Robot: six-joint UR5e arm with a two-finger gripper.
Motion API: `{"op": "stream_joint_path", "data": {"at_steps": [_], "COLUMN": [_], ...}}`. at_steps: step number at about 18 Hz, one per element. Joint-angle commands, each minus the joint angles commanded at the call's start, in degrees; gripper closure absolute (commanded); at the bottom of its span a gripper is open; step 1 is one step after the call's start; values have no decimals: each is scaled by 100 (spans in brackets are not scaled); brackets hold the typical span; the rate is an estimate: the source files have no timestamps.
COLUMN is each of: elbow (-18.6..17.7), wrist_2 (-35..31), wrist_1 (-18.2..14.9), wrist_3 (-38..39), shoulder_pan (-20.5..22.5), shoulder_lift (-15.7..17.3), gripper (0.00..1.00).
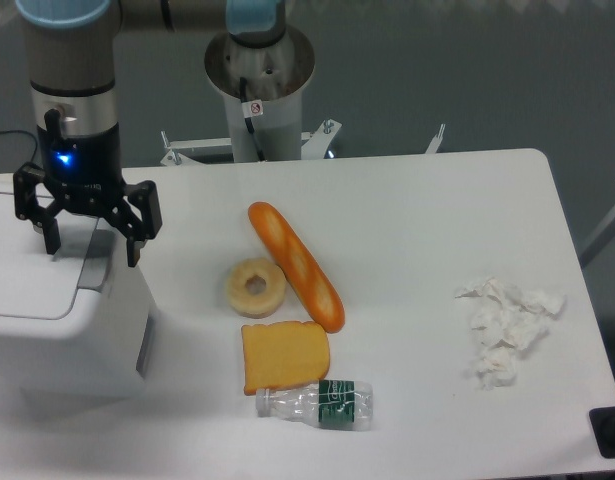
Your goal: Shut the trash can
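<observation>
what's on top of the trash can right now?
Only the open end effector, over the trash can lid's back right; contact is unclear. The lid is down and otherwise bare, hiding the inside.

trash can [57, 330] white, latch tab grey; gripper [89, 232] black, blue light glowing on the wrist above it; worktop [417, 220] white; baguette [295, 265] orange-brown with paler slashes; donut [255, 287] pale cream; bread slice [284, 356] yellow-orange, darker crust; bottle [317, 404] clear with green label, near front edge; crumpled tissues [507, 328] white, toward right edge
</observation>
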State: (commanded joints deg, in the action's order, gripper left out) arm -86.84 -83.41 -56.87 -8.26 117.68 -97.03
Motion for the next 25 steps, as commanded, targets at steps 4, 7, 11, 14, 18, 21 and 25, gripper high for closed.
{"op": "stream_joint_path", "data": {"at_steps": [4,7,11,14,18,21,25], "elbow": [123,150,44,26,35,35,359], "wrist_2": [26,-8,-237,-229,-255,-447,-843], "wrist_1": [0,0,-9,-61,-272,-352,-343], "wrist_3": [-482,-887,-1431,-2414,-4294,-5350,-6116], "shoulder_pan": [868,1624,2529,3189,3928,4184,4272], "shoulder_lift": [35,9,-61,-377,-816,-1124,-1852], "gripper": [0,0,0,0,0,0,0]}}
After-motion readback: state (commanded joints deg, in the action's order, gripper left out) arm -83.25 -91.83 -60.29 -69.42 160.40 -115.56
